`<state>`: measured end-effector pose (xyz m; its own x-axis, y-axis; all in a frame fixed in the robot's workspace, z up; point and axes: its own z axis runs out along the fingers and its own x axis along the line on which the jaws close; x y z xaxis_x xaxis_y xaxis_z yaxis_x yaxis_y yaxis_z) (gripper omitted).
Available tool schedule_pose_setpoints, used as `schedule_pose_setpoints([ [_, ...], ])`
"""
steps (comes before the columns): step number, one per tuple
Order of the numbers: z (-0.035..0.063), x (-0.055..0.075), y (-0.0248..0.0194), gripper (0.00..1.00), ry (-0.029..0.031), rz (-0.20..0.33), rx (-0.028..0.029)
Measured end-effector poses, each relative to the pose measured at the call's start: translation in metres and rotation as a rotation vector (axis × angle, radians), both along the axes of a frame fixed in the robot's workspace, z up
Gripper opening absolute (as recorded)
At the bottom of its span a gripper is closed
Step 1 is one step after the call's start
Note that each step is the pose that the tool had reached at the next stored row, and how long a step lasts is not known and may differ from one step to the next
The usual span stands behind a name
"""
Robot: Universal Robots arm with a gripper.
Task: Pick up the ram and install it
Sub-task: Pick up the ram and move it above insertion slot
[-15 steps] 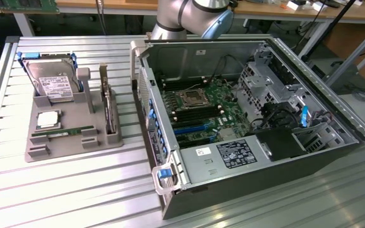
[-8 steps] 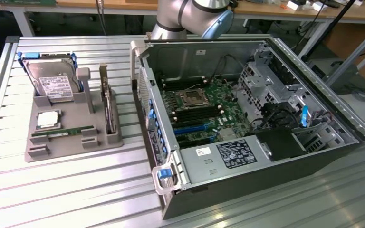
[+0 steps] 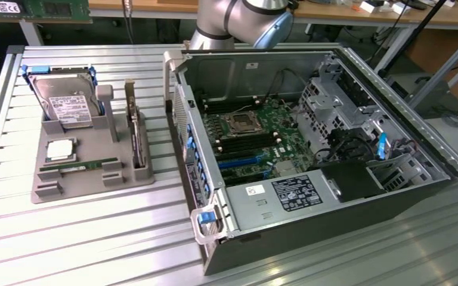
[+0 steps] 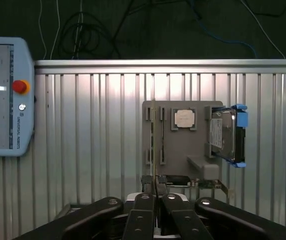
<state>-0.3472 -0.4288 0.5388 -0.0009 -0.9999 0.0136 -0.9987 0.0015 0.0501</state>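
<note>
The ram (image 3: 78, 166) is a thin green stick held in my gripper, at the exterior view's top left; another lies in a slot at the front of the grey holder (image 3: 86, 187), on the table at the exterior view's left. In the wrist view the ram (image 4: 153, 135) shows edge-on at my fingertips. My gripper (image 4: 155, 197) hangs well above the table, away from the holder, its two dark fingers (image 4: 141, 212) closed on the ram. The arm (image 3: 241, 21) rises behind the open computer case (image 3: 237, 214).
The holder also carries a silver hard drive (image 3: 66, 104) in a blue bracket, a processor chip (image 3: 60, 149) and an upright expansion card (image 3: 136, 134). The case lies open with its motherboard (image 3: 253, 137) exposed. A teach pendant (image 4: 5, 95) sits beside the table.
</note>
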Motion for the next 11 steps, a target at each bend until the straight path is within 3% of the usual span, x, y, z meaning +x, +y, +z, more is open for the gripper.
schedule_pose_setpoints([
  [11,-0.0132,0.034,0.0,0.12,0.0057,0.0,-0.0011],
])
